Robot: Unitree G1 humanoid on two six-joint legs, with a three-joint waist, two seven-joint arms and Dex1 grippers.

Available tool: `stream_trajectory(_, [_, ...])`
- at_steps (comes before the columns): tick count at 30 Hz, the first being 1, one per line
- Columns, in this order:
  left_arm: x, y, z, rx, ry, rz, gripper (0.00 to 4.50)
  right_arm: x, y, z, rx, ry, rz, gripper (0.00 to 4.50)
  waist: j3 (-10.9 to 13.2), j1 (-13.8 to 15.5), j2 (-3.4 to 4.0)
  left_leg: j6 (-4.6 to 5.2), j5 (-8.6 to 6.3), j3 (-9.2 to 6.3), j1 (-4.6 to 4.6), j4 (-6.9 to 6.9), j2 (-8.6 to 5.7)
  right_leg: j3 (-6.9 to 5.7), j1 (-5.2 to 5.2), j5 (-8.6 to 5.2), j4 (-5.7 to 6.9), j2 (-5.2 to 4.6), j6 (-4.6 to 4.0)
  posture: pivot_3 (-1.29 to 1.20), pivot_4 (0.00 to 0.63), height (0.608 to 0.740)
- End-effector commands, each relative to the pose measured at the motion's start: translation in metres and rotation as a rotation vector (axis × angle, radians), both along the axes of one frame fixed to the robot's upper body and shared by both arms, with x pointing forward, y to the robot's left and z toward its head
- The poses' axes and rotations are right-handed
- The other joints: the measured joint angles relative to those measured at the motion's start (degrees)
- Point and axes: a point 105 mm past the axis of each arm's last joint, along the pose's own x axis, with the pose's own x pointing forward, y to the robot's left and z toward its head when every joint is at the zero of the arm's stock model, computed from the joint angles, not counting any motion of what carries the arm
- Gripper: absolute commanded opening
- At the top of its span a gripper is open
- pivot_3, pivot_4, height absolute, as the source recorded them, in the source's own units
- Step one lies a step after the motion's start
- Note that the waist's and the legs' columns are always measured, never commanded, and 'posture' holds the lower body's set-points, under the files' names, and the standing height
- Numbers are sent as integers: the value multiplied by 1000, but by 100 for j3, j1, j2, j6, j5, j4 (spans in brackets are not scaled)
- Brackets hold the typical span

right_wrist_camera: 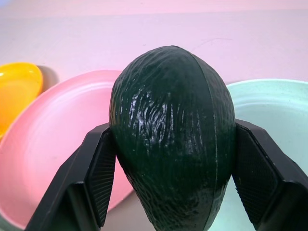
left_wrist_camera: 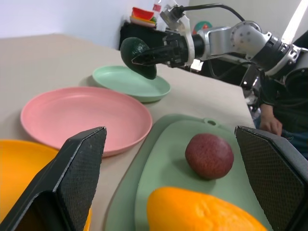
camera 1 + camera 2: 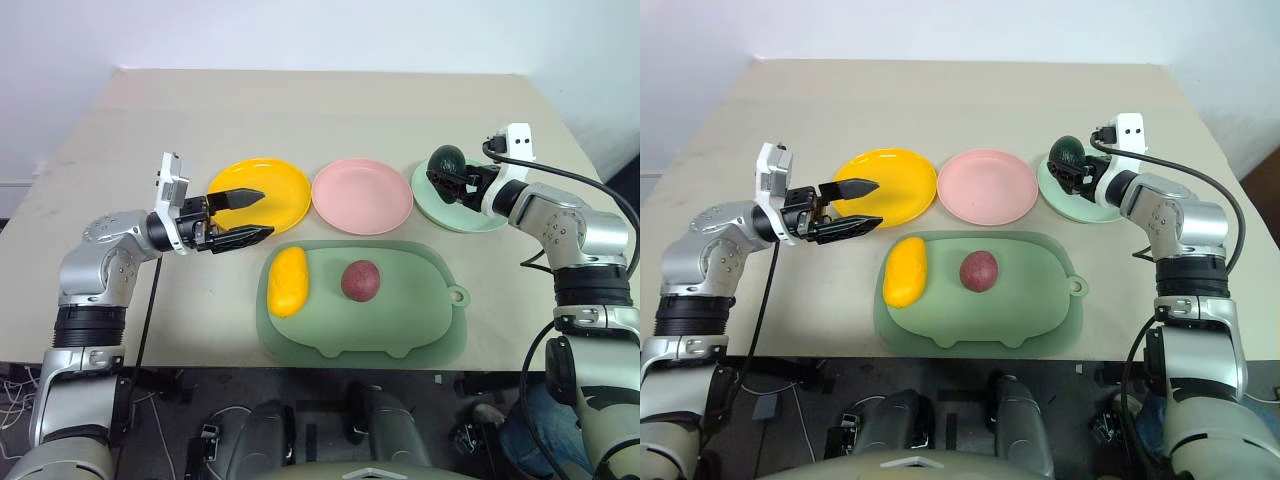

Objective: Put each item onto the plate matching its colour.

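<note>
**Avocado held over the mint plate, two items on the mat**

While the left gripper hangs with its two black fingers spread wide and nothing between them, the right gripper is clamped on the dark green avocado. The avocado is held above the pale mint green plate, at that plate's far left part, and does not rest on it. In the right wrist view the two finger pads press against both sides of the avocado, with the mint plate to one side behind it and the pink plate to the other.

Three round plates stand in a row across a beige table. From the robot's left to its right they are the yellow plate, the pink plate and the mint plate. All three plates carry nothing on their surfaces.

Nearer the robot lies a larger dull-green mat with a small tab on its right edge. The yellow oblong fruit lies on the mat's left part. The dark red roundish fruit sits near the mat's middle, apart from the yellow one.

The left gripper points to the robot's right. It is over the near left edge of the yellow plate, just beyond the mat's left corner.
</note>
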Motion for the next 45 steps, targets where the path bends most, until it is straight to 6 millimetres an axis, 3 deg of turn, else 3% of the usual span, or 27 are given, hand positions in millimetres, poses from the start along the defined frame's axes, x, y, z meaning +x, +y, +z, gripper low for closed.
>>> stream_trajectory(1, [-5, 4, 14, -10, -54, 5, 4500, 4, 1, 10, 29, -30, 25, 3042, 0, -3, 0, 0, 0, 0, 0, 0, 0, 0, 0, 0, 0, 0, 0, 0, 150, 740])
stream_trajectory(2, [-5, 5, 13, -8, -53, 8, 4500, 4, -2, 5, 0, -33, 21, 3042, 1, 1, 1, 0, 0, -1, 0, 0, 0, 0, 0, 0, 1, 0, 0, 0, 150, 740])
stream_trajectory(6, [-8, 6, 13, -6, -51, 10, 4500, 5, -10, -7, -76, -35, 2, 4425, 1, 1, 2, -1, 0, 1, 0, 0, 0, 0, 0, 0, 1, -2, 0, 0, 150, 740])
stream_trajectory(14, [-7, 7, 14, -3, -41, 6, 4500, 8, -14, 1, -128, -71, -38, 4474, 1, -4, 3, -26, 14, 2, 0, 0, 0, 0, 0, 0, 2, -1, 0, 0, 150, 740])
stream_trajectory(17, [-7, 6, 14, -6, -40, 3, 4500, 3, -1, 16, -62, -110, 31, 4474, 2, -5, 4, -28, 15, 1, 0, 0, 0, 0, 0, 0, 2, -1, 0, 0, 150, 740])
stream_trajectory(22, [-6, 5, 13, -9, -39, 4, 4500, -23, 28, 50, 242, -90, 260, 4474, 3, 1, 5, -29, 16, -1, 1, 0, 5, 0, 0, 0, 3, -2, 0, 0, 150, 740])
stream_trajectory(26, [-6, 5, 12, -15, -34, 7, 4500, -42, 42, 69, 255, -135, 356, 4474, 3, 13, 5, -23, 13, -3, 0, 0, 4, -1, 0, 0, 3, -5, 0, 0, 150, 740])
stream_trajectory(32, [-6, 5, 11, -16, -32, 3, 4500, -91, 89, 36, 169, -40, 586, 4474, 2, 24, 3, -3, 1, -10, 0, -1, 4, -3, 2, 0, 3, -4, 0, 0, 150, 740])
stream_trajectory(35, [-6, 5, 12, -17, -33, 2, 4500, -107, 101, 18, 116, -9, 646, 4474, 2, 15, 3, -3, 1, -11, 1, 0, 1, -3, 2, 0, 4, -5, 0, 0, 150, 740])
stream_trajectory(37, [-6, 5, 12, -14, -34, 1, 4500, -114, 105, 8, 77, 2, 670, 4474, 2, 14, 3, -2, 1, -13, 3, 1, 0, -2, 1, 0, 5, -4, 0, 0, 150, 740])
stream_trajectory(45, [-6, 4, 13, -11, -34, -2, 4500, -129, 120, 1, 43, 0, 756, 4474, 2, 22, 3, -2, 1, -15, 2, 1, -2, -2, 2, 0, 3, -3, 0, 0, 150, 740])
